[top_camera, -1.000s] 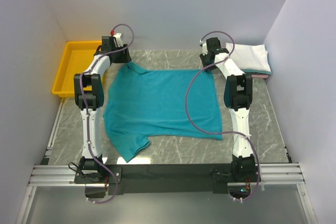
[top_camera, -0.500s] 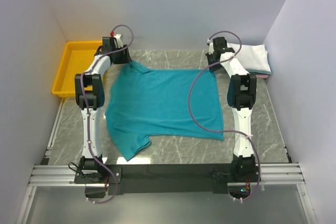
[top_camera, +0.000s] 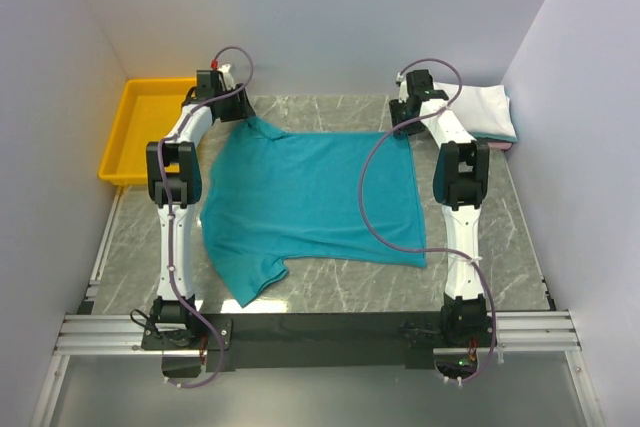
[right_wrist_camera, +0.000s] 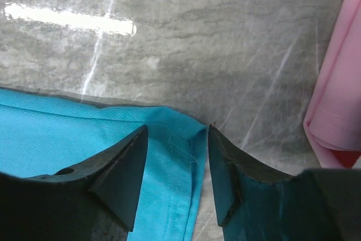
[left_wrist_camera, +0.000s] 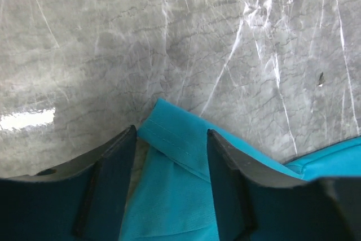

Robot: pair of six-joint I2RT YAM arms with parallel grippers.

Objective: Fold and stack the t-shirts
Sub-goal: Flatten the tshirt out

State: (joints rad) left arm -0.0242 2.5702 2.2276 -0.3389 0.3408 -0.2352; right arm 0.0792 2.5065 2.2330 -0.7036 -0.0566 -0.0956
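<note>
A teal t-shirt [top_camera: 310, 202] is spread flat and unfolded in the middle of the marble worktop [top_camera: 480, 247], with one sleeve pointed toward the near edge. Its far left corner is drawn out to a point, and the left end effector [left_wrist_camera: 171, 136] is placed over that point. The fingers are held apart, and a folded edge of the cloth lies between them without being clamped. The right end effector [right_wrist_camera: 177, 131] is set at the far right corner of the same shirt. Its fingers are likewise held apart, astride the hemmed corner, which lies flat on the worktop. A folded white t-shirt [top_camera: 480, 107] is stacked on a pink t-shirt [right_wrist_camera: 338, 83] at the far right corner, just beside the right end effector. A yellow bin [top_camera: 150, 127] is seen at the far left.
</note>
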